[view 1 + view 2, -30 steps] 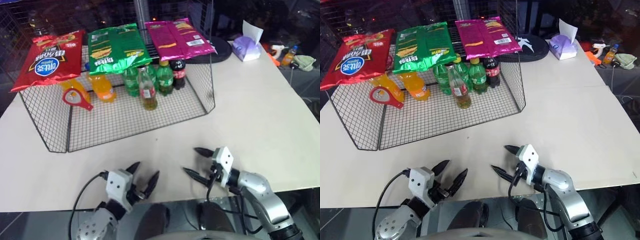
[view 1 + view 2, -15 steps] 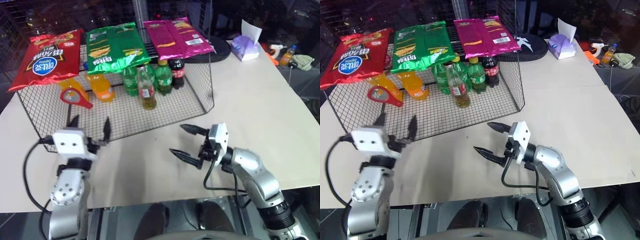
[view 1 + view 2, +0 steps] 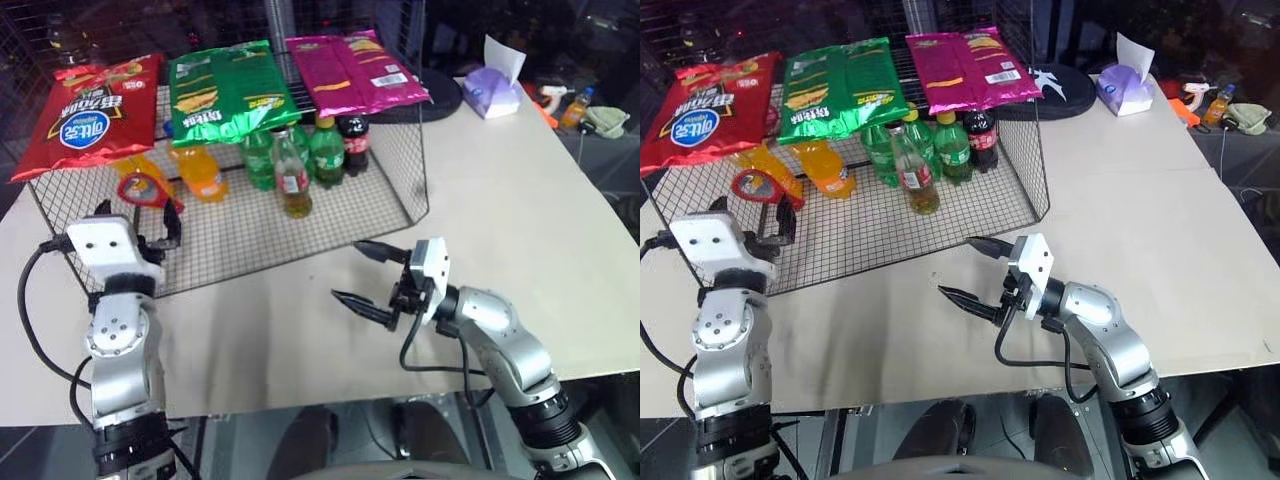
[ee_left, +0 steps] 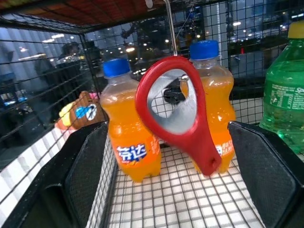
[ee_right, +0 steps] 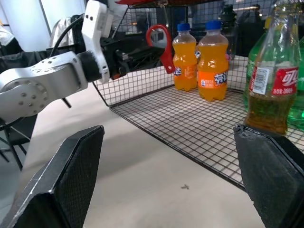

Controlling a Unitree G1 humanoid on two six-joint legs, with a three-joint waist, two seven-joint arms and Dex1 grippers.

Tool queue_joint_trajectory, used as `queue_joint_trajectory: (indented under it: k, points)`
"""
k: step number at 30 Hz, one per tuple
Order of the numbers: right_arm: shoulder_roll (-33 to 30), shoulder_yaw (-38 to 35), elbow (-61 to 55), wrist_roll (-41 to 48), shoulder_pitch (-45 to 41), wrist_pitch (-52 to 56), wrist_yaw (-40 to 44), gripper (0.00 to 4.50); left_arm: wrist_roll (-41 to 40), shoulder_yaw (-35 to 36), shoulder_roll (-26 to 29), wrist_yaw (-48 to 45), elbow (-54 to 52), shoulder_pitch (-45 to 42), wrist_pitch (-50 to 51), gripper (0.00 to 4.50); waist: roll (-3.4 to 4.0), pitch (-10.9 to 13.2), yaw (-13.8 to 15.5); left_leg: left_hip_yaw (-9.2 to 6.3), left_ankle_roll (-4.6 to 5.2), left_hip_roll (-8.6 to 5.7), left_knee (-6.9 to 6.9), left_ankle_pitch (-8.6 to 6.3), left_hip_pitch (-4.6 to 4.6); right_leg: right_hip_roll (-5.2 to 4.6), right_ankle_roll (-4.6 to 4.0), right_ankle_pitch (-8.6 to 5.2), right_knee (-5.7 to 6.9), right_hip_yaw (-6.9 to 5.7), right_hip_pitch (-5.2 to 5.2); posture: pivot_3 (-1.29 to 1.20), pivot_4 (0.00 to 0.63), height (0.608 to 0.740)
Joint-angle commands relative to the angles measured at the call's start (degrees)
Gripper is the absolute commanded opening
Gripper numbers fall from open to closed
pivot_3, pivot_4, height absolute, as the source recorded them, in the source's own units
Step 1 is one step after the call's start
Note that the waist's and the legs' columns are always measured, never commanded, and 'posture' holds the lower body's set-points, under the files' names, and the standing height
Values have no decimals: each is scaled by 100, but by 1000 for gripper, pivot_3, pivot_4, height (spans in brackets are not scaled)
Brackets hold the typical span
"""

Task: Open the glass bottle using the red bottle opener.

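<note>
Both grippers empty and spread wide, opener unclaimed.
The red bottle opener (image 4: 176, 114) hangs in the wire rack (image 3: 400, 215), partly hiding orange soda bottles (image 4: 128, 135); the glass bottle (image 3: 292, 177) stands among half-hidden green bottles (image 3: 328, 155); left gripper (image 3: 140, 222), right gripper (image 3: 372, 275).

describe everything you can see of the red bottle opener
The red bottle opener is a flat piece of glossy red, plastic-looking material, with a large rounded ring head, open in the middle, tapering to a short blunt handle. It hangs from a thin metal hook under the wire rack's shelf, head up and handle tilted down. Two orange soda bottles stand behind it. The left gripper, jaws open, is just in front of it and not touching it.
</note>
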Motion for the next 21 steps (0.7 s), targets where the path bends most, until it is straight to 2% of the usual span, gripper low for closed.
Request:
queue_joint_trajectory:
  k: [1,5,8,15,16,21]
  points:
    - [69,-30,-130,22,-64,-107,-56,4395,-77,166,188,-66,207,-234,-277,4184,0,0,-2,2,0,0,0,0,0,0,0,0,0,2,0,0,150,740]
    - [106,-20,-143,-24,-59,-93,-143,4395,-119,129,257,-165,419,-428,-423,4184,-2,-1,0,1,0,0,0,0,-1,-1,0,0,1,2,-1,0,150,740]
    - [129,-23,-151,-48,-65,-93,-181,4500,-209,114,231,-237,444,-473,-477,3418,-2,-1,-1,1,-1,0,0,0,-2,-2,0,0,1,2,-2,0,150,740]
    - [166,-82,-160,48,-118,-64,-185,4500,-376,124,156,-296,357,-355,-438,218,-2,-1,-3,1,-2,0,0,1,-1,-2,0,0,4,3,-7,0,150,740]
    - [191,-100,-148,101,-131,-58,-174,4500,-423,133,130,-292,352,-352,-408,83,-2,-1,-4,2,-2,0,0,1,-1,-2,0,0,4,3,-7,0,150,740]
    - [323,-177,-148,388,-202,-70,-64,4500,-553,144,87,-293,304,-259,-338,83,-2,-1,-8,3,-2,0,1,1,-1,-2,0,0,8,5,-7,0,150,740]
